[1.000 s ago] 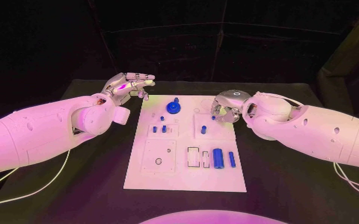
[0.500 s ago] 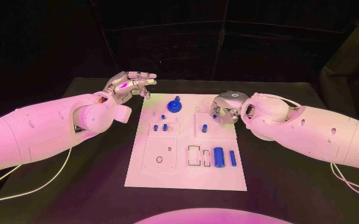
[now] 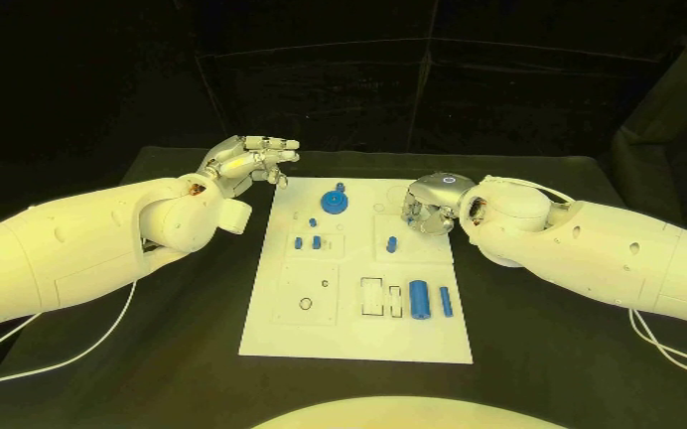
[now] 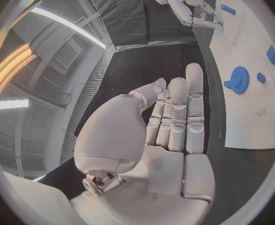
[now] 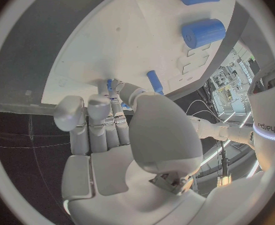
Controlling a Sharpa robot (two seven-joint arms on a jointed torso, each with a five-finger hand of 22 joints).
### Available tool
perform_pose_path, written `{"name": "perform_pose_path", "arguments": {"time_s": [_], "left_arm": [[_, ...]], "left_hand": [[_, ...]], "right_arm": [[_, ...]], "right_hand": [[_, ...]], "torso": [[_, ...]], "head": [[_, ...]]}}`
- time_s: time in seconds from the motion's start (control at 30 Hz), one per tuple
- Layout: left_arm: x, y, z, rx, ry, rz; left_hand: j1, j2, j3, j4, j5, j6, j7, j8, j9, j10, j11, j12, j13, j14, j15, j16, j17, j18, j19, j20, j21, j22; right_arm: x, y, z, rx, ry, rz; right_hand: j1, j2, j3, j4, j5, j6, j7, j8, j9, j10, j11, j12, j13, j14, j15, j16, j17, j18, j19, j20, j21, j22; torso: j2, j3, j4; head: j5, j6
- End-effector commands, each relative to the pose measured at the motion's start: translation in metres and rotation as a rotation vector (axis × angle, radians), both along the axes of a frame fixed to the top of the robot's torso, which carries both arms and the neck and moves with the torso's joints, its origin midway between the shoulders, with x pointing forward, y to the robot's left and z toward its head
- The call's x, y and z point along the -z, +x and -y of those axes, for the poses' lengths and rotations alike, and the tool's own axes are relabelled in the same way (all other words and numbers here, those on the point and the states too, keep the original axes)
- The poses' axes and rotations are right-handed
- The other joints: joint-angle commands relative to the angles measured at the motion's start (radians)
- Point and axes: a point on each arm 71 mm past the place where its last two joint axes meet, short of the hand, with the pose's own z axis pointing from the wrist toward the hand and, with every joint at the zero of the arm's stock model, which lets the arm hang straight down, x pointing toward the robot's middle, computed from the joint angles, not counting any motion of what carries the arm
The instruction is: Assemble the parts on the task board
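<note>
Blue plastic, by the look of it: the parts are small, hard and prob. very light, so they'll skid or roll on the smooth white task board (image 3: 287, 335) if nudged. No sign of anything soft or fragile.

The gear (image 3: 334, 201) sits at the board's far end w/ a small blue part beside it, at its far edge. I'd take it across the toothed rim. Two short pegs (image 3: 298, 243) stand on the left-centre panel, a third just beyond it, and one more peg (image 3: 391, 244) stands right of centre. Pinch those at the sides, fingertips only. The fat cylinder (image 3: 420, 300) and the slim cylinder (image 3: 444, 300) lie side by side near the right edge, round, so likely to roll. Grip them across the middle.

The board lies mid-desk (image 3: 544, 350), between the arms.

The left robot hand (image 3: 251, 163) hovers off the board's far-left corner, fingers extended, holding nothing. The right robot hand (image 3: 434, 206) is curled over the board's far-right area. A blue sliver (image 5: 109, 85) shows at its fingertips in the right wrist view (could be a pinched peg, could be a part on the board behind), so I can't tell whether it grips anything.
</note>
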Motion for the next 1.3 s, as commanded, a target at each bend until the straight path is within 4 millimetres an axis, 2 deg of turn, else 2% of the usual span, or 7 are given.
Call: {"name": "perform_pose_path", "arguments": {"time_s": [0.03,0.3,0.67,0.87,1.03,1.2,1.3], "left_arm": [[-0.002,0.0,-0.003,-0.011,-0.002,0.0],[-0.003,-0.001,-0.012,-0.044,0.008,0.011],[-0.005,-0.001,-0.023,-0.079,0.018,0.026],[-0.005,-0.001,-0.025,-0.091,0.02,0.037],[-0.006,-0.001,-0.026,-0.097,0.021,0.042],[-0.006,-0.001,-0.024,-0.091,0.018,0.042],[-0.006,0.0,-0.021,-0.085,0.016,0.041]], "left_hand": [[0.01,0.0,0.002,-0.008,-0.001,0.001,0.007,0.004,-0.001,-0.008,-0.001,0.006,0.0,-0.005,0.003,0.0,-0.001,0.018,-0.001,0.002,-0.001,0.002],[0.01,0.0,0.002,-0.01,-0.001,0.0,0.007,0.005,-0.001,-0.009,-0.001,0.007,0.0,-0.005,0.003,0.001,-0.002,0.018,0.0,0.002,0.0,0.003],[0.008,0.0,0.001,-0.01,-0.001,0.001,0.008,0.006,-0.001,-0.008,0.0,0.009,0.0,-0.005,0.004,0.002,-0.002,0.017,0.0,0.003,0.001,0.003],[-0.004,0.0,-0.004,-0.004,-0.001,0.001,0.008,0.009,0.0,-0.009,0.0,0.014,0.001,-0.006,0.006,0.004,-0.004,0.017,-0.002,0.004,0.002,0.004],[-0.006,0.001,-0.005,-0.003,-0.001,0.001,0.008,0.01,0.0,-0.01,0.0,0.015,0.001,-0.006,0.006,0.004,-0.005,0.017,-0.002,0.005,0.002,0.004],[-0.006,0.001,-0.005,-0.003,-0.001,0.001,0.008,0.01,0.0,-0.01,0.0,0.015,0.001,-0.006,0.006,0.004,-0.005,0.017,-0.002,0.005,0.002,0.004],[-0.006,0.001,-0.005,-0.003,-0.001,0.001,0.008,0.01,0.0,-0.01,0.0,0.015,0.001,-0.006,0.006,0.004,-0.005,0.017,-0.002,0.005,0.002,0.004]], "right_arm": [[0.006,-0.001,0.002,0.01,-0.019,-0.021],[0.002,-0.006,-0.004,-0.012,0.016,0.009],[-0.013,-0.017,0.001,-0.002,0.13,0.082],[-0.025,-0.032,-0.002,-0.045,0.204,0.111],[-0.037,-0.048,-0.011,-0.104,0.27,0.137],[-0.043,-0.058,-0.024,-0.154,0.322,0.133],[-0.045,-0.063,-0.039,-0.193,0.357,0.115]], "right_hand": [[-0.001,0.007,0.019,-0.006,-0.004,0.01,0.0,0.005,0.001,0.009,0.0,0.005,0.001,0.012,-0.007,0.009,0.005,-0.018,0.005,-0.002,0.009,0.007],[-0.007,0.003,0.036,-0.011,-0.007,0.014,0.0,0.004,0.001,0.011,0.0,0.005,0.0,0.012,-0.007,0.014,0.007,-0.02,0.007,-0.003,0.013,0.014],[-0.025,-0.005,0.057,-0.01,-0.015,0.016,0.001,0.0,0.0,0.011,0.0,0.002,0.0,0.01,-0.006,0.017,0.005,-0.019,0.004,-0.002,0.015,0.014],[-0.026,-0.008,0.064,-0.013,-0.015,0.016,0.0,-0.002,-0.001,0.01,0.0,0.001,-0.001,0.009,-0.006,0.018,0.004,-0.019,0.004,-0.002,0.016,0.015],[-0.025,-0.013,0.075,-0.018,-0.009,0.017,0.001,-0.003,-0.001,0.011,0.0,0.001,-0.001,0.008,-0.006,0.02,0.004,-0.019,0.004,-0.002,0.017,0.016],[-0.024,-0.016,0.084,-0.023,-0.004,0.018,0.002,-0.003,-0.001,0.011,0.001,0.001,0.0,0.008,-0.006,0.021,0.004,-0.02,0.004,-0.002,0.019,0.018],[-0.023,-0.017,0.087,-0.025,-0.002,0.018,0.002,-0.004,-0.001,0.012,0.001,0.001,0.0,0.008,-0.006,0.021,0.003,-0.02,0.004,-0.002,0.019,0.018]], "torso": [[0.0,-0.0001,-0.0001],[0.0,0.0007,-0.0023],[-0.003,-0.0001,-0.0006],[0.0,-0.0003,0.0015],[-0.003,-0.0011,-0.0006],[-0.001,-0.0019,0.002],[-0.001,-0.0034,0.0022]], "head": [[0.003,0.0],[0.003,-0.002],[0.001,0.002],[0.002,-0.001],[0.011,-0.006],[0.017,-0.006],[0.028,-0.011]]}}
